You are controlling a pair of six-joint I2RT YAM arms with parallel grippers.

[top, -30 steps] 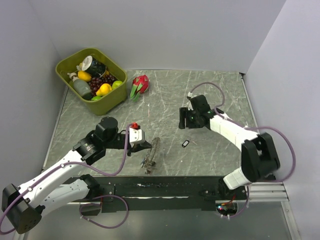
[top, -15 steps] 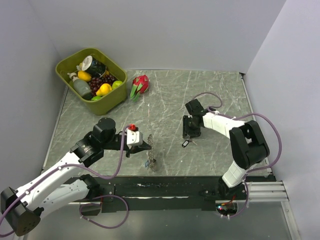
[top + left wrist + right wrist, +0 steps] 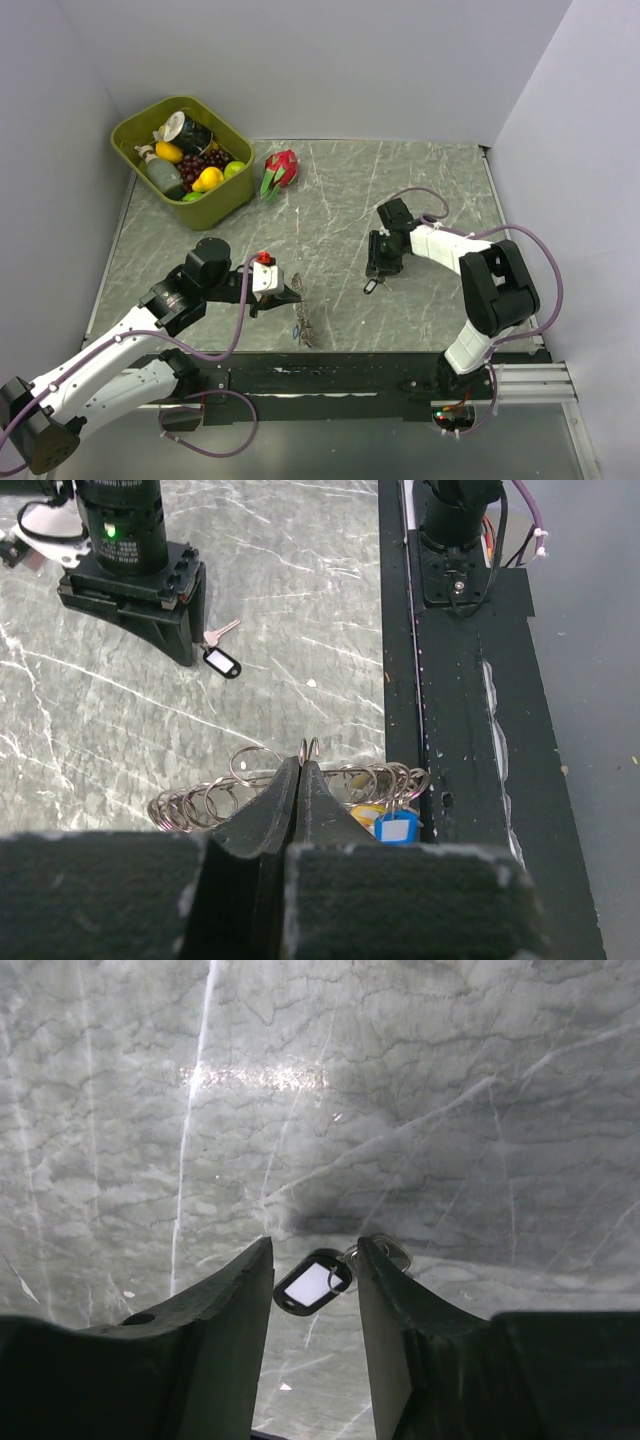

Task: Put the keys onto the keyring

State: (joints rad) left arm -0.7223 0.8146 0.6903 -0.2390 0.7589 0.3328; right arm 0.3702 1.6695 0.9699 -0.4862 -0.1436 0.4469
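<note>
The right tool [image 3: 314,1256] stood straight over the loose key [image 3: 386,1252], its two dark, blunt fingers [image 3: 236,1305] set apart on either side of the key's black tag [image 3: 312,1283]. The jaws were therefore open, with nothing clamped between them. The tag, a small rounded plastic rectangle with a white window, lay flat on the grey veined marble tabletop [image 3: 420,1080]. Its long axis ran slantwise across the gap rather than along it, and one end lay just beside the left finger. The little metal key trailed off the other end toward the right finger, partly hidden behind it. The grasp looked to turn on that slant (the jaws would likely meet the tag's ends, not its flat sides), and so thin a piece could tip or skate on the smooth stone. The right arm was plainly the nearer one to this key. The left tool [image 3: 304,770] was well apart from it, toward the near edge, its jaws pressed shut on the thin wire of the keyring [image 3: 215,802]. That ring was fringed with many small silvery split rings and already carried a blue tag [image 3: 397,829], with a yellowish one beside it. It hung by the black rail [image 3: 450,730], and whether it touched the tabletop could not be told.
</note>
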